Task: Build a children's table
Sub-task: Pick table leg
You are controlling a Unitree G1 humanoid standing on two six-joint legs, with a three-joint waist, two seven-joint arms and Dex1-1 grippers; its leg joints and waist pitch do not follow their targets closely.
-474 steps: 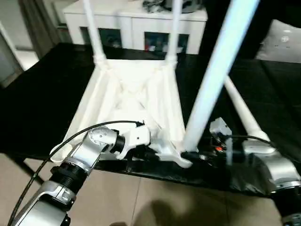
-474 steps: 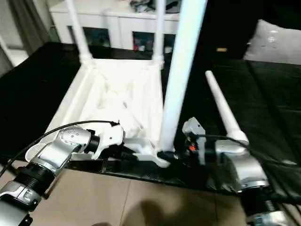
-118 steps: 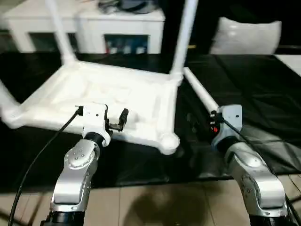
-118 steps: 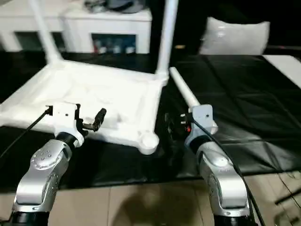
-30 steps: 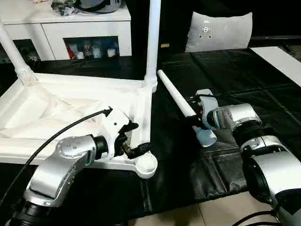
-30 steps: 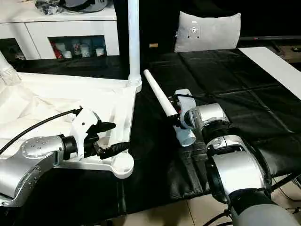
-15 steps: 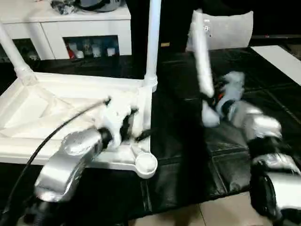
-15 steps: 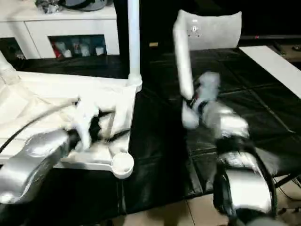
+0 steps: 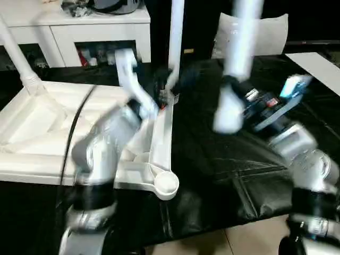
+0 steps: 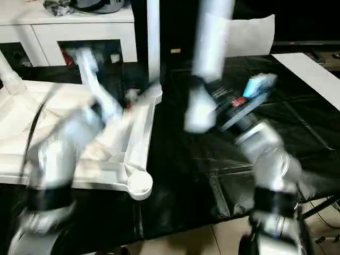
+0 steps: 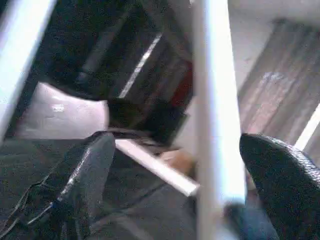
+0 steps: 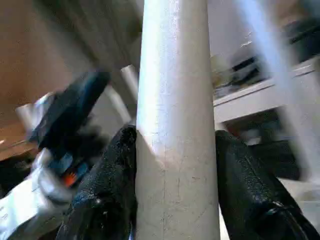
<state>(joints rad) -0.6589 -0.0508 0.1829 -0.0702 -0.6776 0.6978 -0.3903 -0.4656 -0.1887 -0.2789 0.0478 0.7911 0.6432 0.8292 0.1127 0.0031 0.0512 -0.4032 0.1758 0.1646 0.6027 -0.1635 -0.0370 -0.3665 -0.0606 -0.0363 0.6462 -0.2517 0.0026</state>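
With the right gripper (image 12: 172, 165) clamped on the upright loose leg (image 9: 236, 58) at upper centre-right, steer its wide end squarely over the empty corner socket (image 9: 166, 183) of the upturned tabletop (image 9: 32, 133) lower centre, while the spread-open left gripper (image 11: 175, 165) reaches toward the loose leg.

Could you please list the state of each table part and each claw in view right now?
Table top: upside down on the black worktable, ribbed side up.
Nearest corner socket: empty.
Far fitted leg: upright in its corner socket.
Loose leg: lifted, steeply raised, thick end down.
Right claw: shut on the loose leg.
Left claw: open, reaching toward the loose leg.
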